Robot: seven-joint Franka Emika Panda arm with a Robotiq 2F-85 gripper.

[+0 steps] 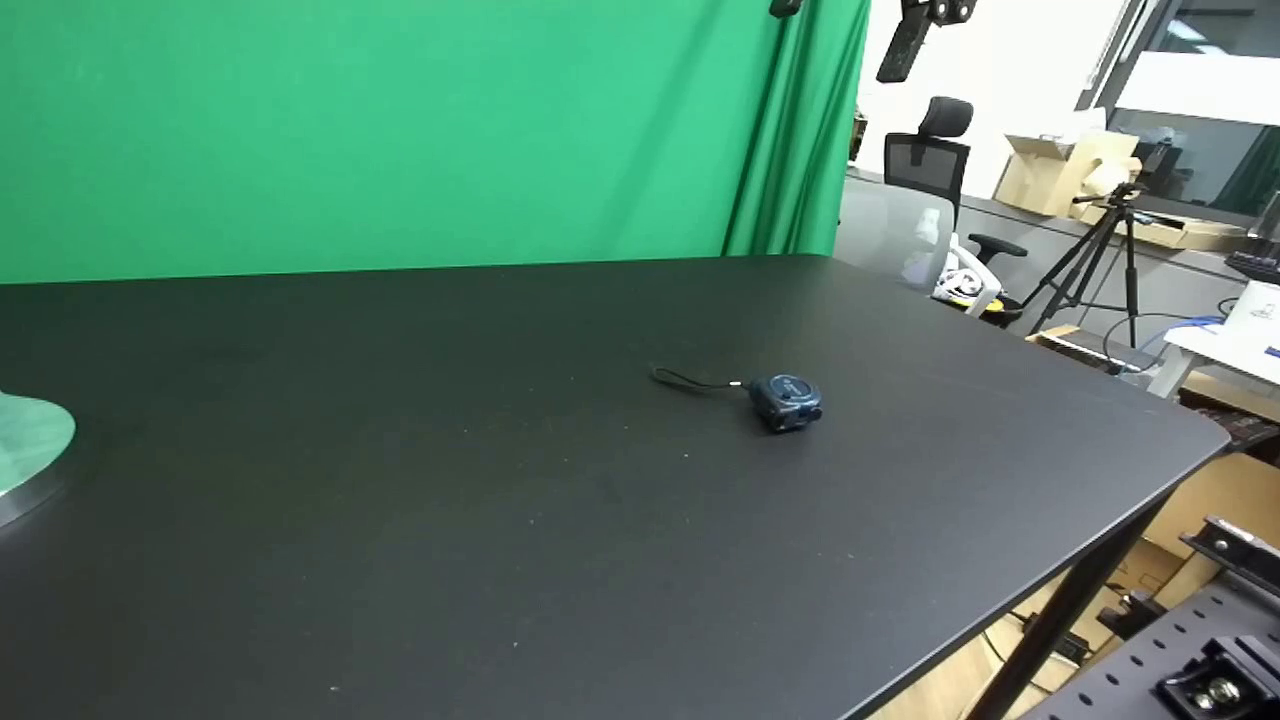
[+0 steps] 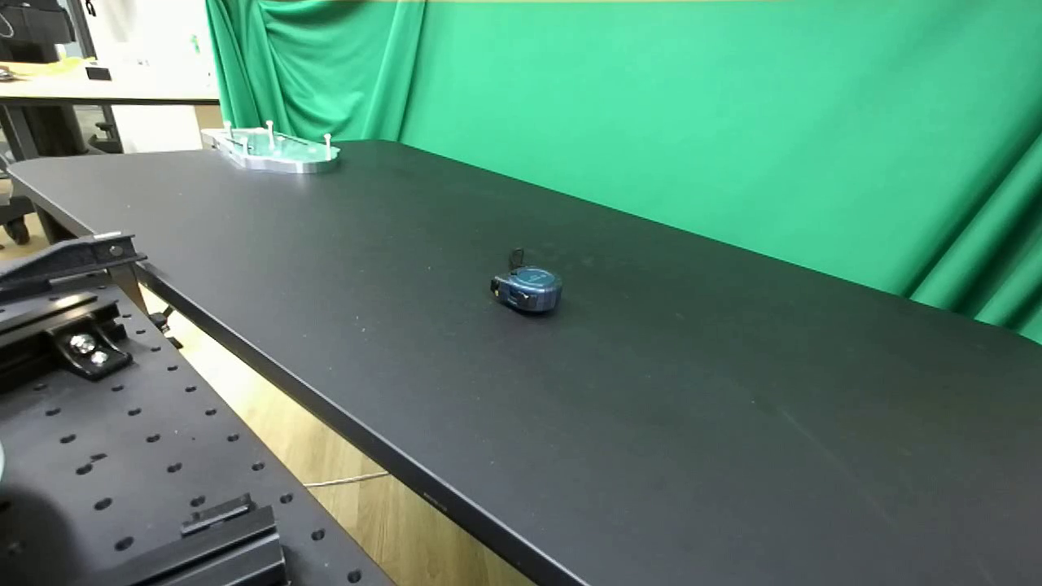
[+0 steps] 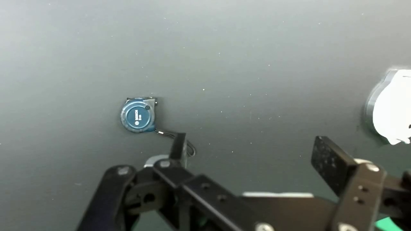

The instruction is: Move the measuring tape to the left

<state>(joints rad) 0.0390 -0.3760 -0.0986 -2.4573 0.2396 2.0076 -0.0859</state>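
Wrist view, measuring tape (image 3: 137, 116), strap (image 3: 167, 134) pointing lower right

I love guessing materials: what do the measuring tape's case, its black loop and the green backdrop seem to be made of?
Measuring tape's case: probably hard plastic, slightly glossy, judging by its crisp edges and highlights.
Loop: likely dull black cord, perhaps woven, since it's thin and curved.
Green backdrop: apparently matte cloth, since it hangs in folds; fibre unclear.
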